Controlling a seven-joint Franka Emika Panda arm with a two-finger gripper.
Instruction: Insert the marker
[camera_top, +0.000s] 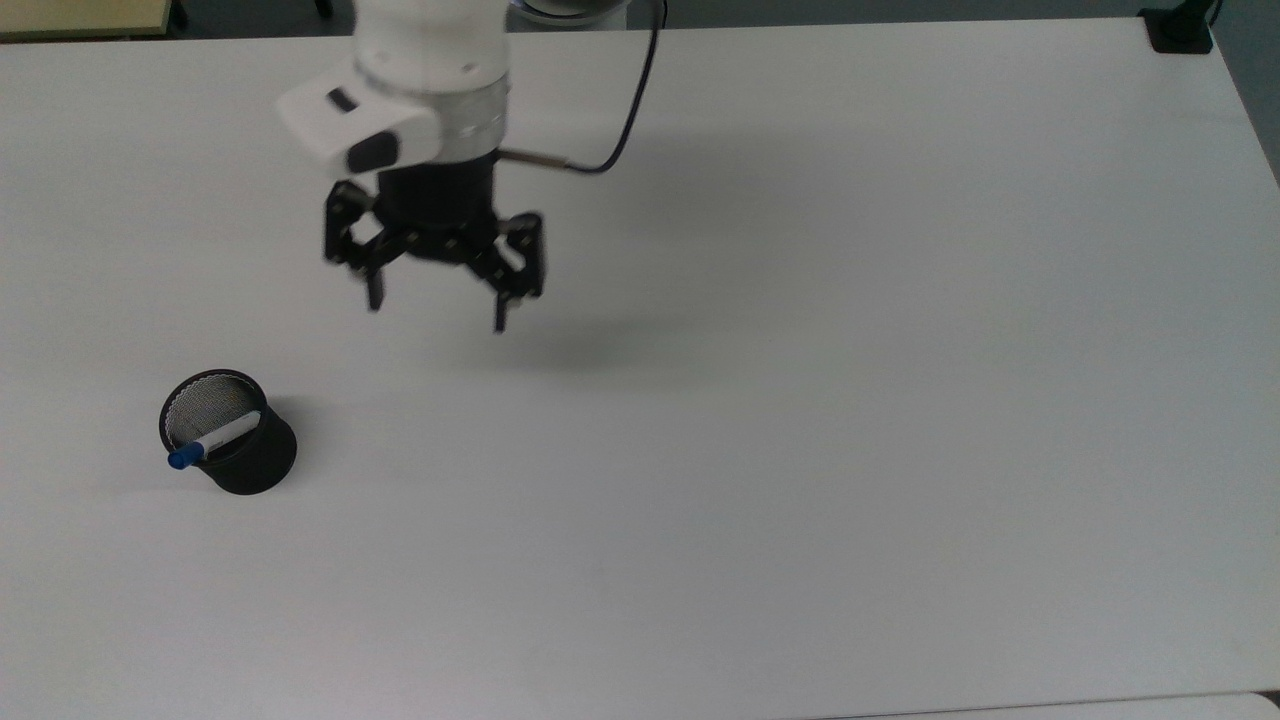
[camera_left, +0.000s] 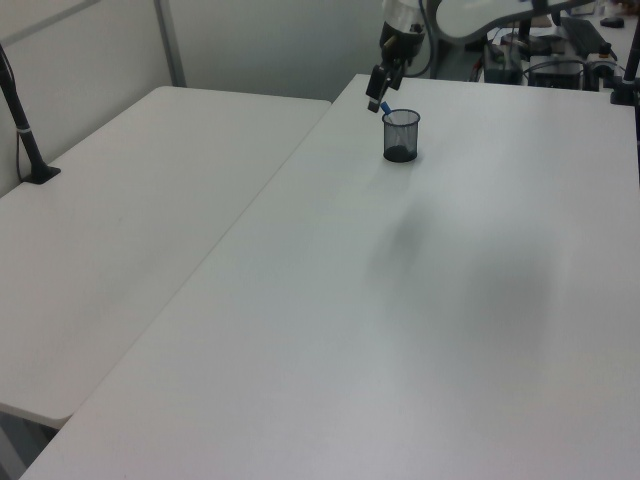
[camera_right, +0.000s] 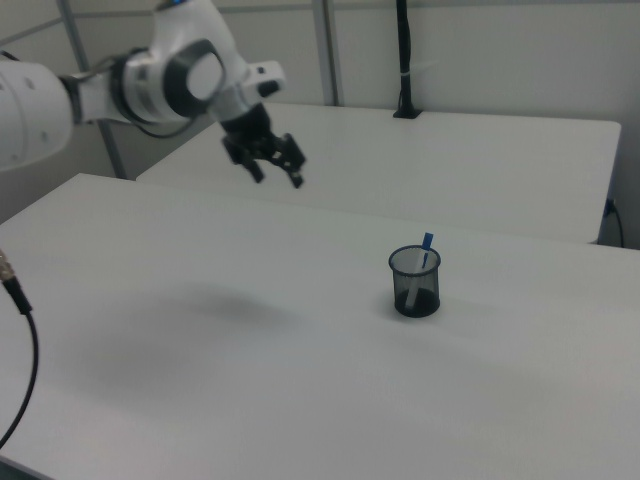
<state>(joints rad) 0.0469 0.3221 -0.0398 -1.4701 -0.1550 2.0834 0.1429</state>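
Gripper (camera_top: 435, 305) hangs with fingers spread and nothing between them, well apart from the black mesh cup (camera_top: 240, 455), where the marker (camera_top: 215, 438) leans on the rim, blue cap up, judged inserted.

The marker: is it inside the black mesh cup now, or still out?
Inside. The marker leans in the black mesh cup, its blue end poking over the rim; the open end effector is well away.
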